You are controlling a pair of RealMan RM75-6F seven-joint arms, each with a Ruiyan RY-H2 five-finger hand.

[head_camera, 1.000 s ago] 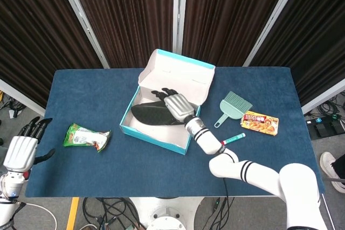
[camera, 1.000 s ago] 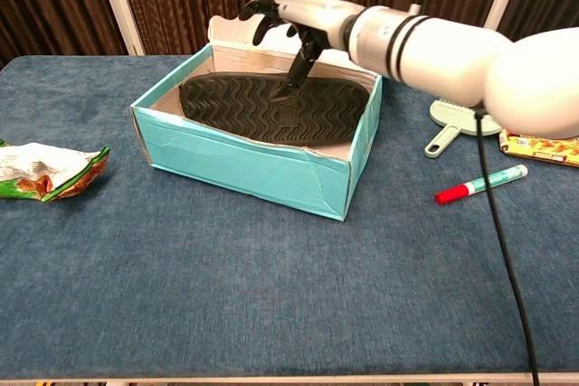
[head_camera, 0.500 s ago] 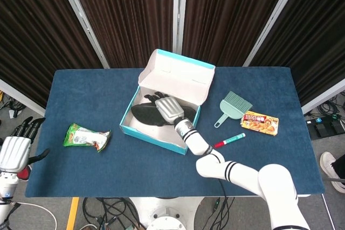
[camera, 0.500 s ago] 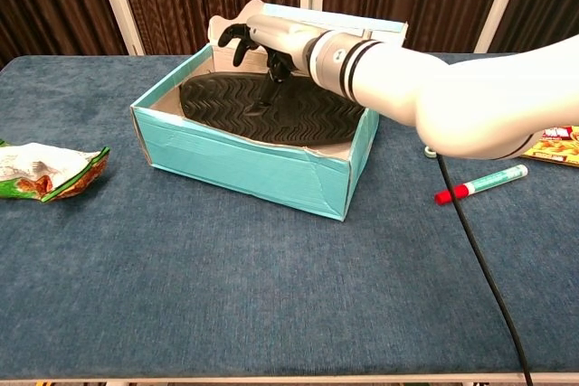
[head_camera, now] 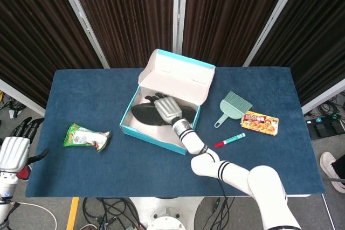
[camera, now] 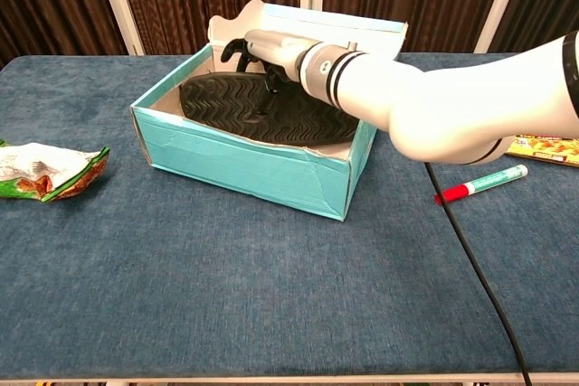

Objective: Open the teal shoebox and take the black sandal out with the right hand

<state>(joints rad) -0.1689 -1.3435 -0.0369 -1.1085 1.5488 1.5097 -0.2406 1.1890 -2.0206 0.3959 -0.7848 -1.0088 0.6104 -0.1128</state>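
The teal shoebox point(head_camera: 153, 136) point(camera: 244, 164) stands open mid-table, its lid point(head_camera: 178, 76) tipped up at the back. Inside it the black sandal point(head_camera: 141, 114) point(camera: 235, 106) lies sole up. My right hand point(head_camera: 167, 109) point(camera: 262, 47) reaches into the box from the right and sits low over the sandal's far side. Its dark fingers are spread, and one touches the sole. The sandal lies flat in the box. My left hand point(head_camera: 13, 152) hangs open beyond the table's left front corner, holding nothing.
A green snack bag point(head_camera: 86, 137) point(camera: 45, 169) lies left of the box. Right of the box are a teal hand brush point(head_camera: 233, 106), a red and teal marker point(head_camera: 229, 141) point(camera: 479, 184) and a yellow food packet point(head_camera: 260, 123) point(camera: 547, 149).
My right hand has moved left along the box and dropped lower onto the sandal. The sandal and box have not shifted. The left hand moved slightly sideways.
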